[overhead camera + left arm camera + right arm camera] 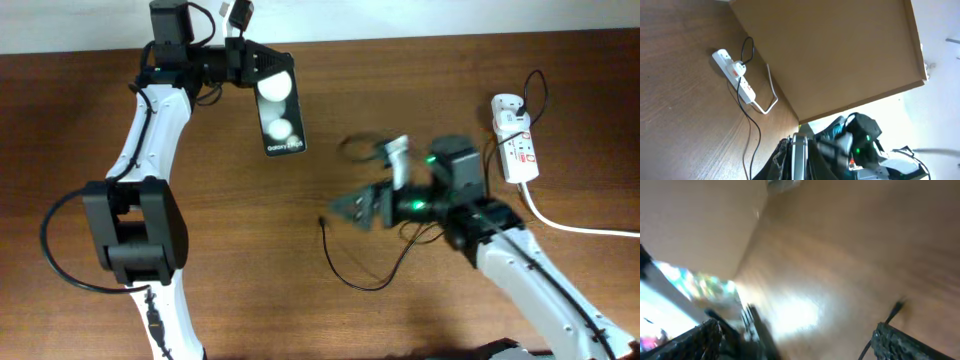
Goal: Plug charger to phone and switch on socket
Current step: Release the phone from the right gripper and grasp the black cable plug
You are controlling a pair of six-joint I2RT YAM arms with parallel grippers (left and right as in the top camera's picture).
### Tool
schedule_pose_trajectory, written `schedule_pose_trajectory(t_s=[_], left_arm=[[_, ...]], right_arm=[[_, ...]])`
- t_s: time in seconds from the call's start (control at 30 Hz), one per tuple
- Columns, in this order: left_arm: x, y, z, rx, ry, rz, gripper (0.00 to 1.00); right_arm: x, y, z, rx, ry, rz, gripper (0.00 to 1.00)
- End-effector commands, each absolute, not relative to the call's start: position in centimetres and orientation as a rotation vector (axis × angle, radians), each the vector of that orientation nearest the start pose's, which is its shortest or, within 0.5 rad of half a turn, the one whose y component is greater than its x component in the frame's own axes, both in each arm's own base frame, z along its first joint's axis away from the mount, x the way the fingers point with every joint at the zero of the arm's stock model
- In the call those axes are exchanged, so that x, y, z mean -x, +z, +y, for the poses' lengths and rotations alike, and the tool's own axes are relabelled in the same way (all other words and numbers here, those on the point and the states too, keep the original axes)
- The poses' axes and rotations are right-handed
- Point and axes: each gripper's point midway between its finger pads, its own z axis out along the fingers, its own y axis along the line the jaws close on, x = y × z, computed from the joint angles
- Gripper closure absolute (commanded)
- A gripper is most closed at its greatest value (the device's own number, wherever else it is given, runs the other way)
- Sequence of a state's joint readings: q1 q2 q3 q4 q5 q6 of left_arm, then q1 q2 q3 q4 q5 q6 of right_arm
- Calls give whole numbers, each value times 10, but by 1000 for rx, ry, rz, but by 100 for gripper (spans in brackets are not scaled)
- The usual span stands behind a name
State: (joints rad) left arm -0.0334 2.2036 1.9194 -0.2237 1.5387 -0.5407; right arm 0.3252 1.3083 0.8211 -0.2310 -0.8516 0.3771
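Two arms, left jaws gripping phone [281, 112], right jaws wide, empty, near charger [892, 312]

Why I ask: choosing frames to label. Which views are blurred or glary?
Overhead: sharp mostly, but the right gripper is motion-smeared and two bright white spots sit on the phone. Left wrist: socket crisp, near foreground soft. Right wrist: smeared throughout, with a bright glare patch on the table.
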Motion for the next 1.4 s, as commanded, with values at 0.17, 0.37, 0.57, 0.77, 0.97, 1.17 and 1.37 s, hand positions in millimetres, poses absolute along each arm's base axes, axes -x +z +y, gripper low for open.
schedule_pose_trajectory(t_s=[0.17,0.37,0.57,0.77,0.97,1.17,1.37], left_arm=[[-496,282,-164,-525,-1900,1908,100],[-511,274,-163,-450,-1807,1946,100],[-528,274,-104,-334,-1722,1929,100],[-533,274,-70,-265,-1682,1921,100],[-533,274,-70,-267,-1682,1921,100],[-533,274,-70,-266,-1682,1921,100],[-533,274,-70,-266,-1683,1921,100]], right_arm=[[-283,99,177,302,447,2607,1],[-283,56,214,394,316,2863,4],[-284,50,252,386,425,2846,4],[-287,31,265,377,465,2862,7],[-289,26,285,382,526,2826,12],[-301,26,284,306,479,2814,24],[-305,7,271,288,324,2872,28]])
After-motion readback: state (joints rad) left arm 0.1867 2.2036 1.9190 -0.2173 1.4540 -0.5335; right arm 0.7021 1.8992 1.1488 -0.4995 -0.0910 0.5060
